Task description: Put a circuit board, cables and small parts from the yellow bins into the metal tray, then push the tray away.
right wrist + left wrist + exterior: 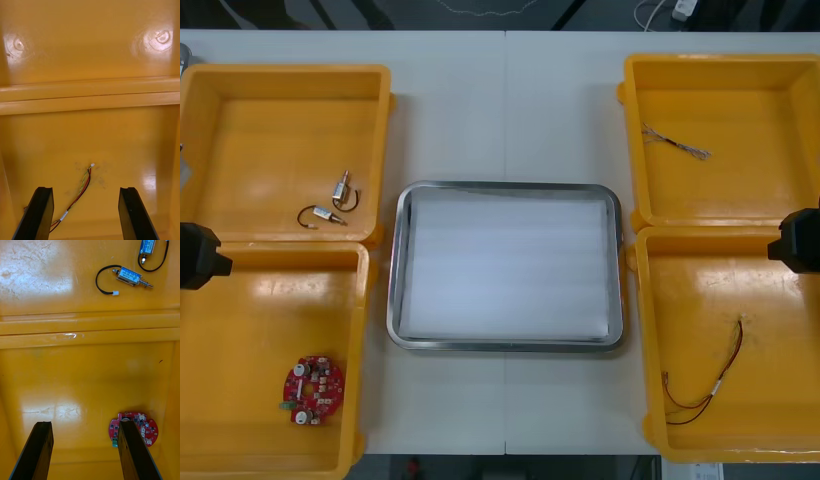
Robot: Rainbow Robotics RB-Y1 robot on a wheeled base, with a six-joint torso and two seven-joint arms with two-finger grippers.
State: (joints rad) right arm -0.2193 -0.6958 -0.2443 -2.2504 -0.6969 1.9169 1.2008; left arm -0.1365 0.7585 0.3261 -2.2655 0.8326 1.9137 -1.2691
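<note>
Left gripper point(84, 424), fingers spread, above a glossy yellow bin point(75, 382); one finger partly hides the round red circuit board point(140, 427). Right gripper point(85, 189), likewise spread, above a thin red and yellow cable point(80, 195).

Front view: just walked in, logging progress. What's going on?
Nothing is packed yet: the shiny rectangular metal tray holds nothing. The open left claw hangs over the near left yellow plastic bin by the round red circuit board; the open right claw hangs over the thin red and yellow cable in the near right yellow plastic bin.
</note>
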